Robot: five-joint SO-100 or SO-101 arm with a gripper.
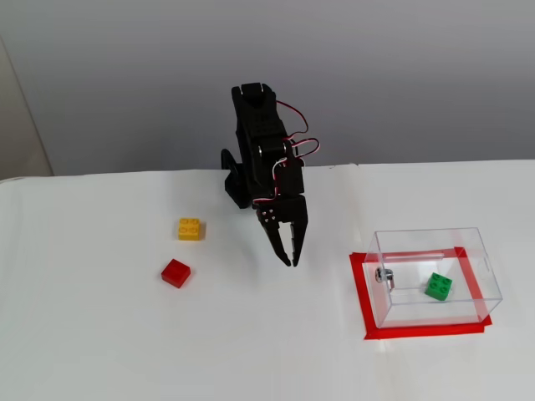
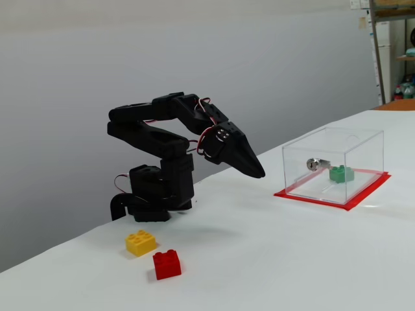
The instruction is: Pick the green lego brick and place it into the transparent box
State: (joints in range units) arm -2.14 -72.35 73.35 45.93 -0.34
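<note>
The green lego brick (image 1: 439,286) (image 2: 341,173) lies on the floor of the transparent box (image 1: 476,276) (image 2: 363,139), which stands on a red taped rectangle at the right in both fixed views. My black gripper (image 1: 291,261) (image 2: 258,173) is shut and empty. It hangs above the bare table, well to the left of the box, with its tip pointing down.
A yellow brick (image 1: 190,228) (image 2: 141,242) and a red brick (image 1: 175,272) (image 2: 167,264) sit on the white table (image 1: 267,334) left of the arm's base (image 1: 242,180). A small metal fitting (image 1: 383,275) is on the box's left wall.
</note>
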